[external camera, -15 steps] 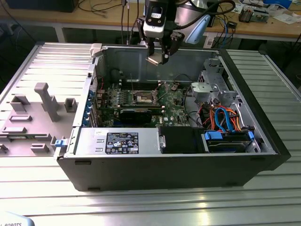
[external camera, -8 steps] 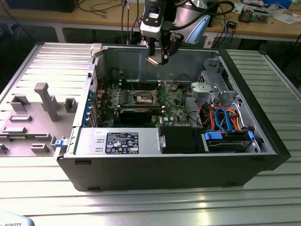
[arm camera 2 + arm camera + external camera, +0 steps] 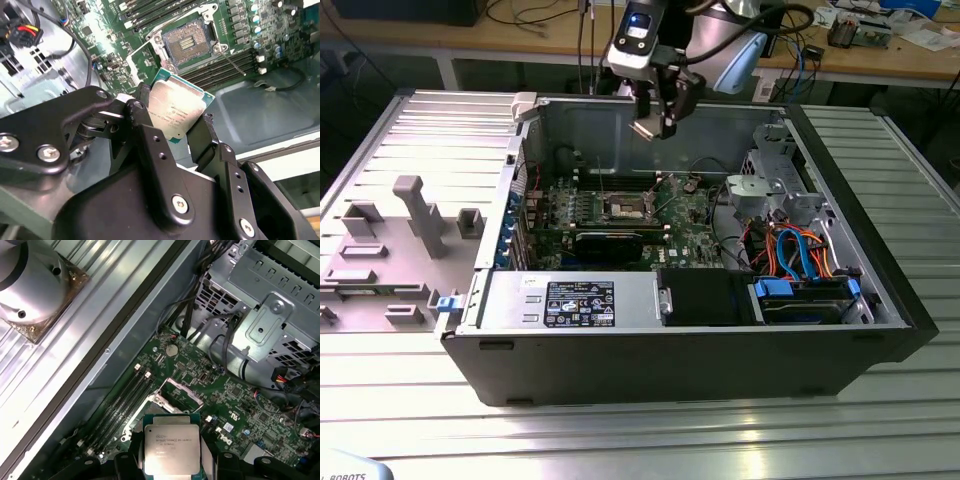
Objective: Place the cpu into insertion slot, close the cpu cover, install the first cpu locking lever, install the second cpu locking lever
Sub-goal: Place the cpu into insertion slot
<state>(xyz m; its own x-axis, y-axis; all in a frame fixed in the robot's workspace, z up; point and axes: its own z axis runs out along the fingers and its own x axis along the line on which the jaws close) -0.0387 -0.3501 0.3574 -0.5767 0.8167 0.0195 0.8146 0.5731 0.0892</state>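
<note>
Well clear above the insertion slot, the gripper clamps the cpu by 2 edges.

We see bright, even light from overhead. Glare streaks the ribbed surface far from the tool; the cpu held in it gleams pale, and the motherboard below lies in soft shadow.

Open black computer case lying on a ribbed metal table; green motherboard on its floor, carrying parallel memory slots; silver power supply along the near wall; grey drive cage beside blue and orange cables; grey moulded tray at the exterior view's left.
</note>
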